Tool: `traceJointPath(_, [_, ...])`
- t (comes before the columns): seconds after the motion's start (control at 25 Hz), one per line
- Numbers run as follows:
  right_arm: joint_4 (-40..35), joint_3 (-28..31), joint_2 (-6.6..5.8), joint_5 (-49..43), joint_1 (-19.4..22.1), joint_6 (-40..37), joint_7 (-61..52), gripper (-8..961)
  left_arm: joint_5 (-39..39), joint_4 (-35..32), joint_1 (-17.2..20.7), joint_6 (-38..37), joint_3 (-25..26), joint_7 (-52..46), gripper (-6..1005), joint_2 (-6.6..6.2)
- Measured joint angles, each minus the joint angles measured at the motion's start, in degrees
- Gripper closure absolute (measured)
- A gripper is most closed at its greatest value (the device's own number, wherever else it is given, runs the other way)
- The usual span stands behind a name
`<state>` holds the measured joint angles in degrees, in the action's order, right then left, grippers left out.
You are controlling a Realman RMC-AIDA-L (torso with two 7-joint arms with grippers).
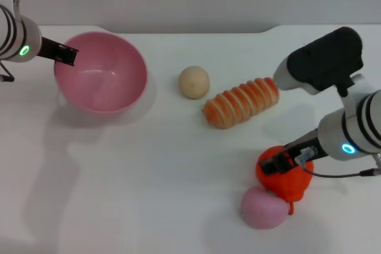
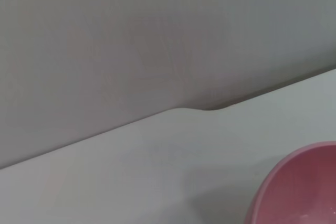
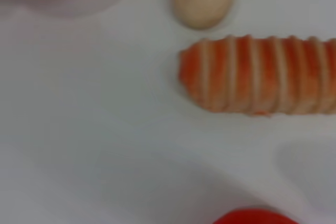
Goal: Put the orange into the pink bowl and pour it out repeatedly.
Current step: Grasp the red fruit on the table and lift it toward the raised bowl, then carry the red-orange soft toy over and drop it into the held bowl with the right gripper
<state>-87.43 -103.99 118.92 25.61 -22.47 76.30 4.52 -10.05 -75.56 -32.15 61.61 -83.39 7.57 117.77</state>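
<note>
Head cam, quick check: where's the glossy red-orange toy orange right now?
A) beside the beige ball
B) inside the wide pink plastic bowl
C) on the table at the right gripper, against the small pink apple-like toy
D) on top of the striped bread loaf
C. The glossy red-orange toy orange sits on the white table with the right gripper on it, touching the small pink apple-like toy; the wide pink plastic bowl holds no fruit.

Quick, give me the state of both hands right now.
Left hand: at the rim of the wide pink plastic bowl; grip cannot be told.
Right hand: on the glossy red-orange toy fruit; grip cannot be told.
</note>
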Motion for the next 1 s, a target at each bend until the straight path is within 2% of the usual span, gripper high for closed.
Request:
traceJointPath(0.04, [-0.3,-0.2,0.00,0.3,0.1,0.1,1.0,181,0.0,0.0,0.0,0.0,0.0,0.0,956,0.00])
traceJointPath(0.28, [-0.4,-0.5,0.05,0.5,0.4,-0.2,2.1,349,-0.1,0.0,0.0,0.0,0.1,0.0,956,0.00])
traceJointPath(0.48, [-0.2,-0.9,0.08,0.6,0.7,-2.3,2.7,593,-0.1,0.0,0.2,0.0,0.1,0.1,956,0.02])
traceJointPath(0.8, [-5.1,-0.3,-0.04,0.7,-0.2,-5.2,3.8,769,-0.6,0.0,0.6,0.1,-0.6,0.1,956,0.19])
traceJointPath(1.0, [-12.3,0.9,-0.13,0.4,-1.3,-5.1,4.2,816,-2.3,0.0,0.8,0.2,-1.5,0.1,955,0.20])
